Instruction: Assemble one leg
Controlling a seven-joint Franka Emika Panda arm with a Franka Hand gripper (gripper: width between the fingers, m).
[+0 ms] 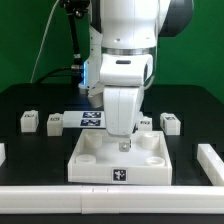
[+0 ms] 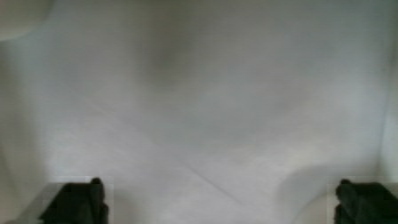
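My gripper hangs low over the middle of the large white tray-like piece. In the wrist view the gripper is open: its two black fingertips stand far apart with nothing between them, and a blurred white surface fills the frame behind. Several small white legs with marker tags lie on the black table behind the tray: two at the exterior view's left and two at its right. None is held.
The marker board lies flat behind the tray, partly hidden by the arm. White rails border the table at the front and at the exterior view's right. A green wall stands behind.
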